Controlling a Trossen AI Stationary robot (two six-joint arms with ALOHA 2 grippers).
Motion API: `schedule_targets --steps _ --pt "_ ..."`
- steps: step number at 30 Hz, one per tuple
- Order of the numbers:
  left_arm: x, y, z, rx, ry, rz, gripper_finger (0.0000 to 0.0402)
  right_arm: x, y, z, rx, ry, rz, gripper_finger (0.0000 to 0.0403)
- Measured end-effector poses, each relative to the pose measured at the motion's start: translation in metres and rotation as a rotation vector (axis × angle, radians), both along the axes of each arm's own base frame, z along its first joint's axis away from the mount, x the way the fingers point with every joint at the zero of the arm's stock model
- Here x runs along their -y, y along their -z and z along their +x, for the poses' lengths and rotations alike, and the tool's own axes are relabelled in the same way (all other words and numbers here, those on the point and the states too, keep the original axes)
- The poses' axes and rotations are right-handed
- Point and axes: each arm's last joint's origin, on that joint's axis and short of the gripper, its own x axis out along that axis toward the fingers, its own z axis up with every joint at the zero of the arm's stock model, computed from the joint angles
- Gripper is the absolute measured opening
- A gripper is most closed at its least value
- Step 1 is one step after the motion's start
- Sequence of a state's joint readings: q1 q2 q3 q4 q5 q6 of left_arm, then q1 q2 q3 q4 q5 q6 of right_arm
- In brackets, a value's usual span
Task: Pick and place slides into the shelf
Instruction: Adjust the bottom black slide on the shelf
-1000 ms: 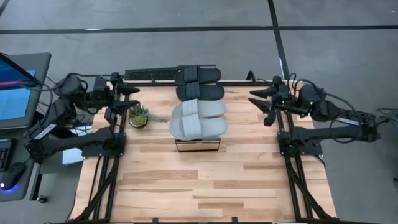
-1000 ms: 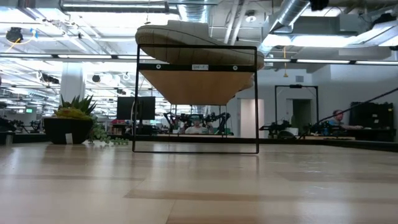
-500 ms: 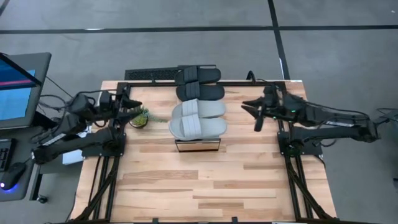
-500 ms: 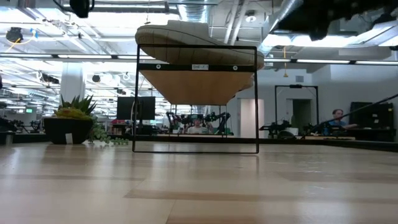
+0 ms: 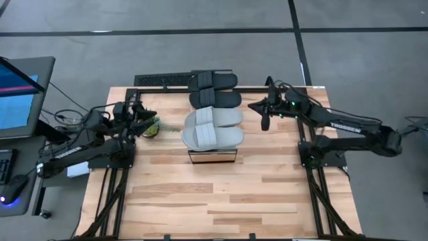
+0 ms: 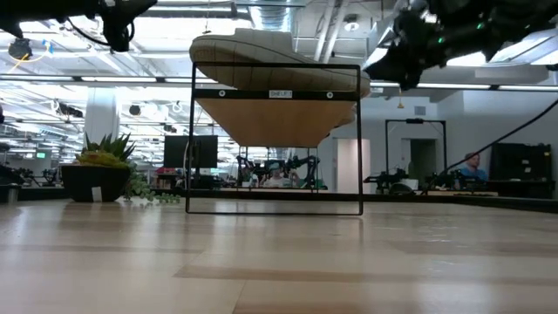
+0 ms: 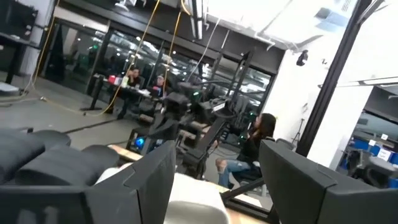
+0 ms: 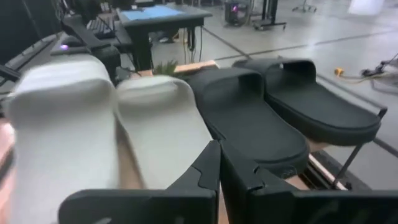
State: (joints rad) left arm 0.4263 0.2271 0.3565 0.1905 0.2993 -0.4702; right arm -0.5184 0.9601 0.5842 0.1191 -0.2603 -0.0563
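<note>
Low view: bare light-wood tabletop [image 6: 279, 262], open-plan lab behind.

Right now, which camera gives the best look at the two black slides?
The right wrist view: the black slides lie close, side by side, straps plain. The high view shows them small, from above. The left wrist view catches dark blurred shapes, perhaps them. The low view shows none.

Readable text in the high view: "TROSSEN" on the right arm. Small white label [image 6: 280, 93] on the shelf's [image 6: 275, 121] front bar, lettering too small to read.
</note>
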Motion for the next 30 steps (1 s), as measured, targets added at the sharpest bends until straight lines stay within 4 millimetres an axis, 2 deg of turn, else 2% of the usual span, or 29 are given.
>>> schedule_targets --steps 6,13,30 --pt "0.0 -0.001 0.0 0.01 0.001 0.002 0.0219 0.027 0.014 -0.004 -0.025 -0.093 0.072 0.0" --pt "0.0 -0.001 0.0 0.012 0.004 -0.009 0.0219 0.041 0.028 -0.001 -0.031 -0.221 0.105 0.0" --pt "-0.001 -0.001 -0.001 0.018 -0.014 -0.037 0.0219 0.074 0.033 0.035 -0.108 -0.306 0.058 0.0"
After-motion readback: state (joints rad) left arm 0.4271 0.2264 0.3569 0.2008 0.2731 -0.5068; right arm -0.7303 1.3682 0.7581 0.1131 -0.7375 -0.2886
